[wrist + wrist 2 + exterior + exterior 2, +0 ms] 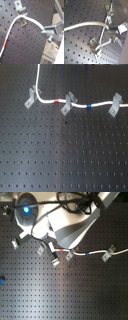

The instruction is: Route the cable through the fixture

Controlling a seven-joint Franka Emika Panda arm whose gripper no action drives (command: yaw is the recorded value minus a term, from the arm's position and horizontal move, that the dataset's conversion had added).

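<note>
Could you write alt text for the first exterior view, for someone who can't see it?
A white cable runs across a black perforated board, passing three small grey clips: left clip, middle clip, right clip. It comes down from the top edge, bends at the left clip, and carries a red band and a blue band. No gripper shows.

I'm looking at what seems a lab bench: a black perforated tabletop with a regular grid of holes, like an optical breadboard, with small bracket clips on it and the robot arm above.
</note>
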